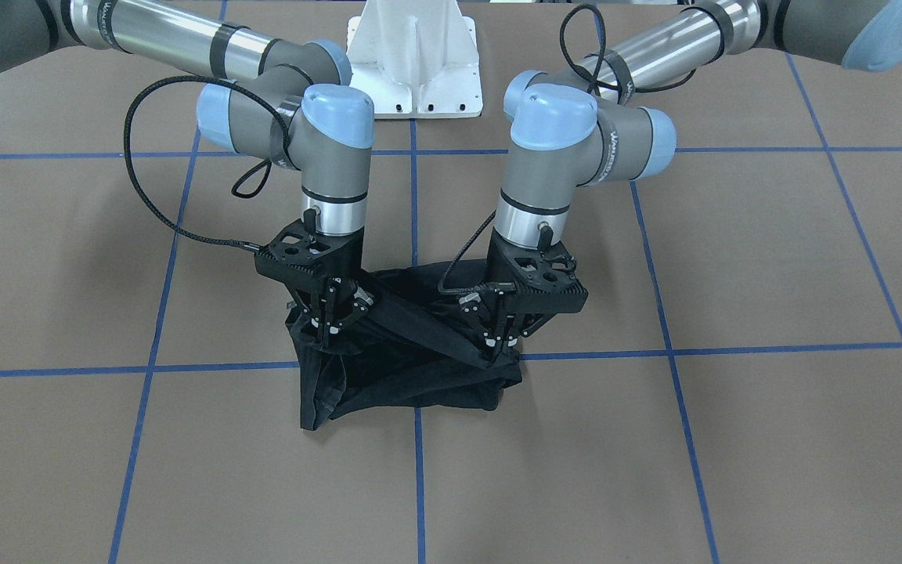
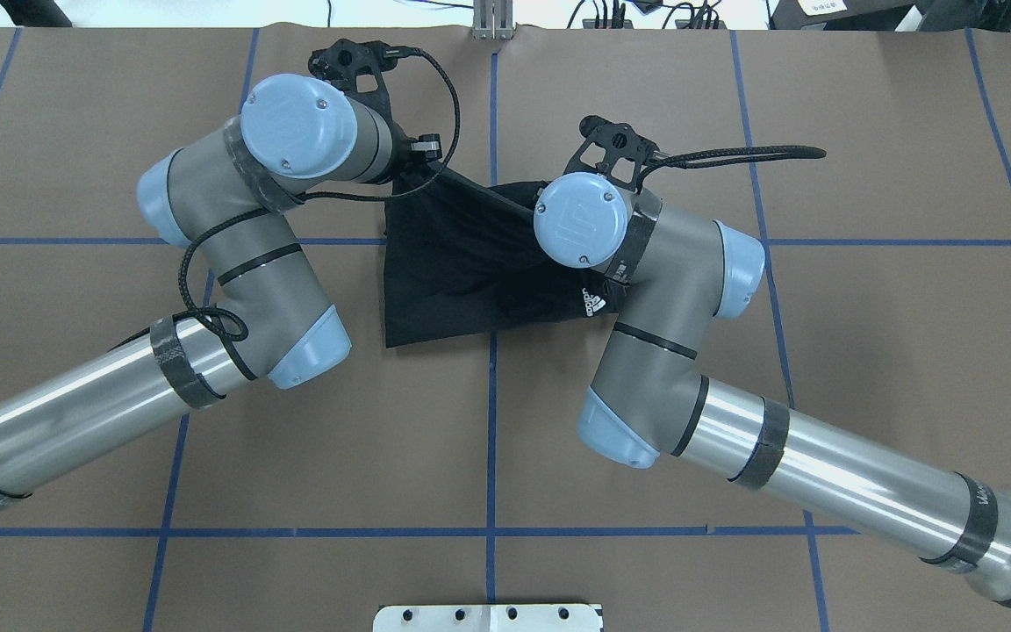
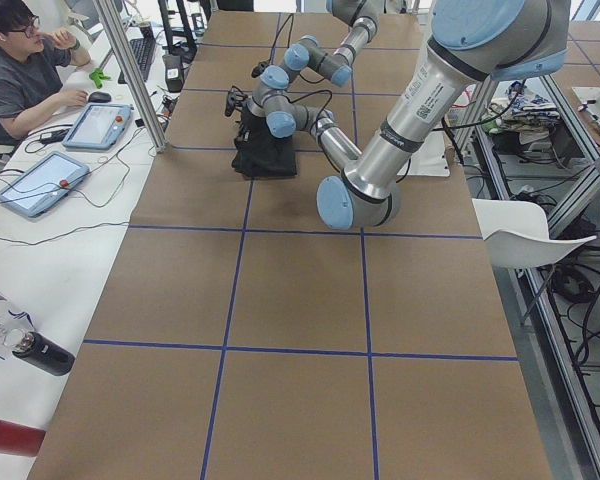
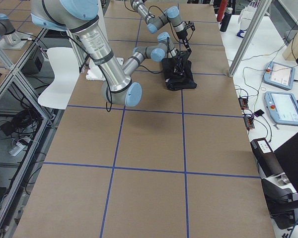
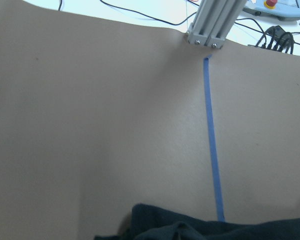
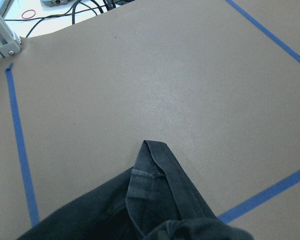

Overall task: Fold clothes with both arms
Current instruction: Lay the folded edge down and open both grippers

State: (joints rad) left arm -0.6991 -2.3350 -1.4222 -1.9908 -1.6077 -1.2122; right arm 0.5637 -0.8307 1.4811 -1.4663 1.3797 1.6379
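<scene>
The black T-shirt (image 1: 412, 368) lies bunched and partly lifted at the middle of the table, with a taut fold running between the two grippers. A small white logo (image 2: 591, 305) shows in the overhead view. In the front-facing view my left gripper (image 1: 498, 343) is shut on the shirt's edge on the view's right. My right gripper (image 1: 329, 329) is shut on the shirt on the view's left. Both point down, close above the table. The wrist views show only black cloth at their lower edges (image 5: 190, 229) (image 6: 155, 200); the fingers are out of view there.
The brown table cover carries a grid of blue tape lines (image 1: 416, 470). The white pedestal base (image 1: 414, 63) stands behind the shirt. An aluminium post (image 5: 210, 22) stands at the far table edge. An operator (image 3: 20, 70) sits with tablets (image 3: 35, 185) along that side.
</scene>
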